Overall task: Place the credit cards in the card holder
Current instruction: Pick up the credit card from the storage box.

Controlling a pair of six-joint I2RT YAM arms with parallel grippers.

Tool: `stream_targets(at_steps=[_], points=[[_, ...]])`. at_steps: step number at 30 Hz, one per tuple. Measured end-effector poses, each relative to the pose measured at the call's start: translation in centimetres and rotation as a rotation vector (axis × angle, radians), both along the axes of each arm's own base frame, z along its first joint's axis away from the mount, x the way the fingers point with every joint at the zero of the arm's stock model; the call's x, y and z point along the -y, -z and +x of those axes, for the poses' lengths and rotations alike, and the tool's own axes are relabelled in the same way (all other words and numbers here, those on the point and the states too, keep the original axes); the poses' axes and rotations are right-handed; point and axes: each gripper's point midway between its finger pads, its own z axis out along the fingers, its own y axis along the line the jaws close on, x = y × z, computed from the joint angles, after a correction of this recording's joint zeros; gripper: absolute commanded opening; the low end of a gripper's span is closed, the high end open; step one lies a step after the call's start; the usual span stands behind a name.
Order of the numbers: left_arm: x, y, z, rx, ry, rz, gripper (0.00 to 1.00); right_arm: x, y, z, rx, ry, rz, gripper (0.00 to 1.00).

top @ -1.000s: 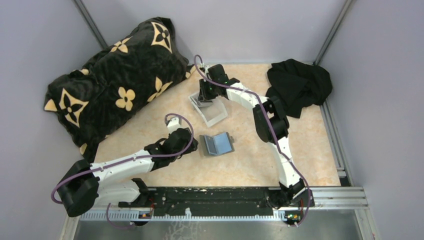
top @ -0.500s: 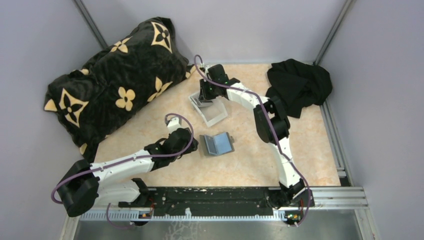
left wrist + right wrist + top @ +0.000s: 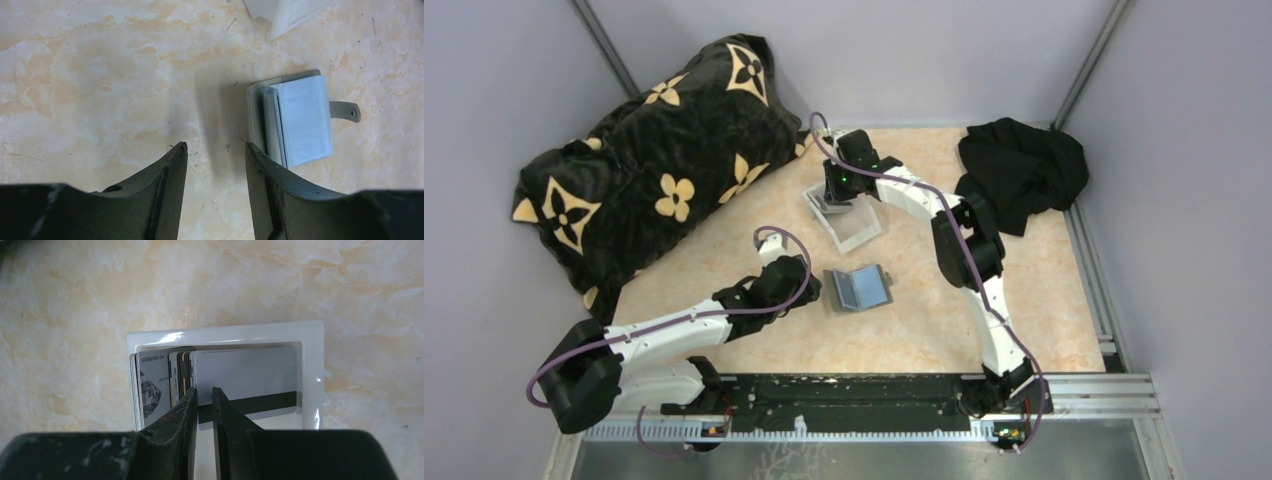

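Note:
The card holder (image 3: 859, 288) lies open at mid-table, a grey wallet with a strap; it also shows in the left wrist view (image 3: 300, 120). My left gripper (image 3: 810, 290) is open and empty, low over the table just left of it (image 3: 215, 146). The credit cards (image 3: 824, 205) stand stacked in the far end of a white tray (image 3: 856, 230). My right gripper (image 3: 836, 188) hangs over them. In the right wrist view its jaws (image 3: 205, 390) are a narrow slit apart, over the left end of a silver card with a black stripe (image 3: 250, 375), beside the upright stack (image 3: 152, 385). Nothing shows between them.
A black cushion with gold flowers (image 3: 654, 150) fills the far left. A black cloth (image 3: 1022, 170) lies at the far right corner. The tray's rim (image 3: 225, 332) surrounds the cards, and its corner (image 3: 290, 12) lies just beyond the wallet. A rail (image 3: 854, 395) runs along the near edge.
My right gripper has shifted slightly toward the near side over the tray's card end. The left arm and the wallet have not moved.

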Motion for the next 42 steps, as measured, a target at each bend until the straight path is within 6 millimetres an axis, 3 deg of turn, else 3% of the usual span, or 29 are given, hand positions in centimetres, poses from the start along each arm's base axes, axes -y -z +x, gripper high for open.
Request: stream_targets(at_steps=[16,42], points=[[0.1,0.0,0.0,-0.001,0.002,-0.002,0.53,2.6,-0.1,1.3,0.078,0.064,-0.136,0.15],[0.1,0.3,-0.1,-0.008,0.005,0.004,0.53,4.0,-1.0,1.6,0.095,0.091,-0.169,0.17]])
